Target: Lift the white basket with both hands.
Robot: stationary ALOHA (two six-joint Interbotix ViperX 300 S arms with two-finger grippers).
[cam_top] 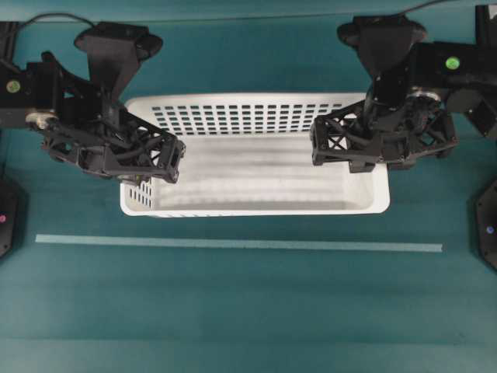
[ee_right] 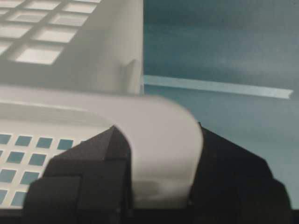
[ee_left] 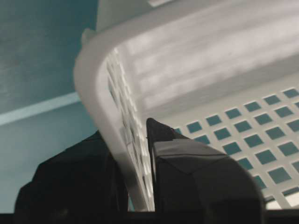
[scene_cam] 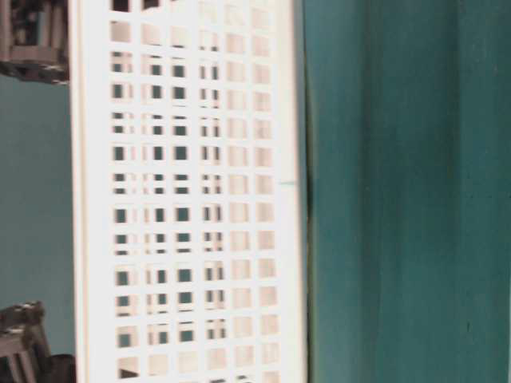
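Observation:
The white basket (cam_top: 256,208) is held lengthwise over the middle of the teal table, its slotted far wall and smooth floor in view. My left gripper (cam_top: 147,172) is shut on the basket's left end wall (ee_left: 110,93), one finger (ee_left: 187,172) inside and one outside. My right gripper (cam_top: 353,155) is shut on the rounded rim (ee_right: 159,126) of the right end, a finger (ee_right: 93,158) on the inner side. The table-level view is filled by the slotted long wall (scene_cam: 192,199). I cannot tell whether the floor touches the table.
A pale tape strip (cam_top: 233,243) runs across the table just in front of the basket. Flat black frames sit at the left edge (cam_top: 6,217) and the right edge (cam_top: 488,225). Both arms' camera housings hang over the basket's ends.

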